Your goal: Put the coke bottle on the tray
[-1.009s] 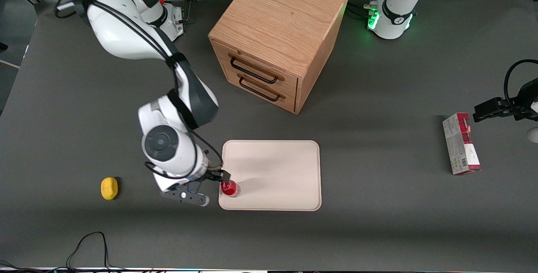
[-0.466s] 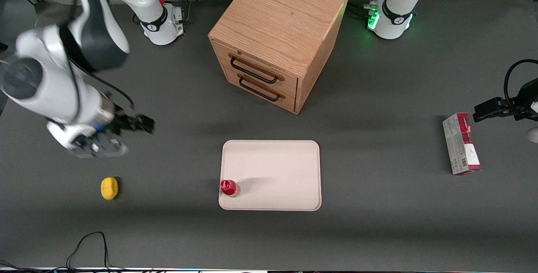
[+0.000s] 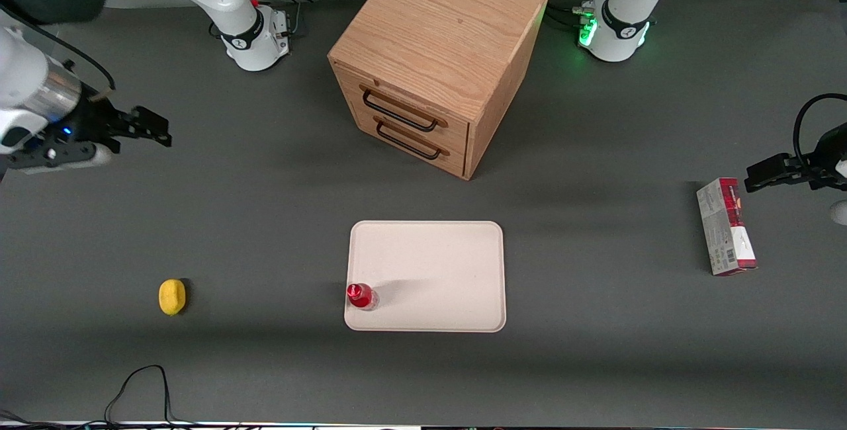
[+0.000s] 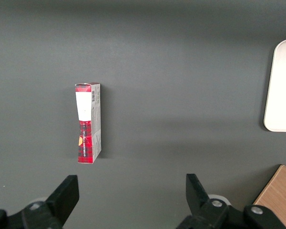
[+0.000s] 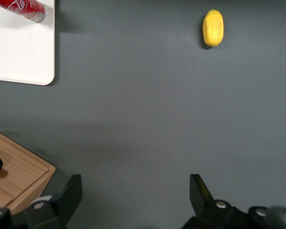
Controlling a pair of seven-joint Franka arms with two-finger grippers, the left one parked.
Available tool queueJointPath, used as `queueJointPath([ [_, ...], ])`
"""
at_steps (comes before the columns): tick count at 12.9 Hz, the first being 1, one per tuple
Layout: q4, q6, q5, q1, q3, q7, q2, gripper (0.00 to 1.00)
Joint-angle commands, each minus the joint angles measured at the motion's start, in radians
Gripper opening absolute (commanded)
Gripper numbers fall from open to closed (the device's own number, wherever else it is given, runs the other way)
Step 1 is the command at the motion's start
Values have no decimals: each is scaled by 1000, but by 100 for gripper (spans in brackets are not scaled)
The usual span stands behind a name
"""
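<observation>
1. Now look at your gripper [image 3: 155, 129]: it is up near the working arm's end of the table, well away from the tray [image 3: 437, 258]. Its fingers [image 5: 66, 196] are spread apart and hold nothing.
2. Next comes the yellow lemon [image 3: 172, 297], lying alone on the table.
3. Then the coke bottle [image 3: 361, 296] stands upright on the tray, in the corner nearest the lemon.
4. So the job looks done. You have nothing left to move.
</observation>
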Motion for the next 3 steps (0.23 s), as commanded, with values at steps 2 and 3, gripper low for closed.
queueJointPath([
  [2, -13, -3, 26, -12, 4, -22, -9, 100],
  [3, -8, -21, 30, -26, 2, -34, -6, 100],
])
